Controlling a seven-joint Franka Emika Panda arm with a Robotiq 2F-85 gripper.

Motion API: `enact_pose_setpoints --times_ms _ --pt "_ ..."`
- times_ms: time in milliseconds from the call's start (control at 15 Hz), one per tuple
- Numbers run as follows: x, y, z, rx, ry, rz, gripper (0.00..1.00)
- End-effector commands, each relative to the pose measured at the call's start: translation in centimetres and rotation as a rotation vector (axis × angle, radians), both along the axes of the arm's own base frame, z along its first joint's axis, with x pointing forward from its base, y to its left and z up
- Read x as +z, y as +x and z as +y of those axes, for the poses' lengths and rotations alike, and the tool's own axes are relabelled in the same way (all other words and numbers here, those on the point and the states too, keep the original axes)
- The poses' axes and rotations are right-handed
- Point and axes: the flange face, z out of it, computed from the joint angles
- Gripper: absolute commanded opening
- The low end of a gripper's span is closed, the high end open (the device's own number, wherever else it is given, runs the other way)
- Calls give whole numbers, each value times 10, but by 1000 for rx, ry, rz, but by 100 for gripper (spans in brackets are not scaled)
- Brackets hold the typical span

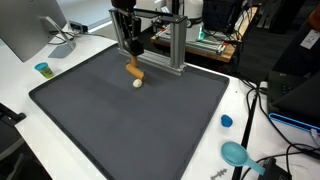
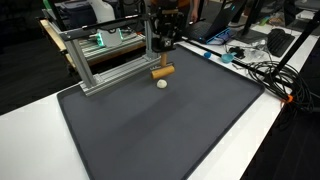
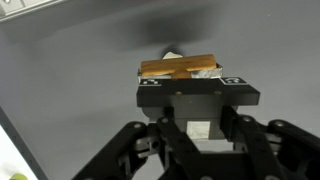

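Observation:
My gripper (image 1: 131, 52) hangs over the far part of a dark grey mat (image 1: 120, 120), in front of an aluminium frame (image 1: 170, 45). It is shut on the upright stem of a short wooden roller (image 1: 134, 70), which hangs crosswise below the fingertips. The roller also shows in an exterior view (image 2: 163, 72) and in the wrist view (image 3: 178, 68), where the gripper body (image 3: 195, 100) hides the fingertips. A small white ball (image 1: 138, 83) lies on the mat right beside the roller, and shows in an exterior view (image 2: 161, 84).
A blue cap (image 1: 226, 121) and a teal scoop (image 1: 236, 153) lie on the white table beside the mat. A small teal cup (image 1: 43, 69) and a monitor (image 1: 30, 30) stand at the other side. Cables (image 2: 262, 70) run along the table edge.

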Motion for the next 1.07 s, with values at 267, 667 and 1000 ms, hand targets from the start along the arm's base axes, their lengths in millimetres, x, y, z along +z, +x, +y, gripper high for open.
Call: enact_pose_setpoints --times_ms 267,667,1000 --pt "-25 20 -8 -23 40 24 21" --pt "-42 30 -9 -34 38 40 21" --pt "-58 35 -9 -43 45 53 21"
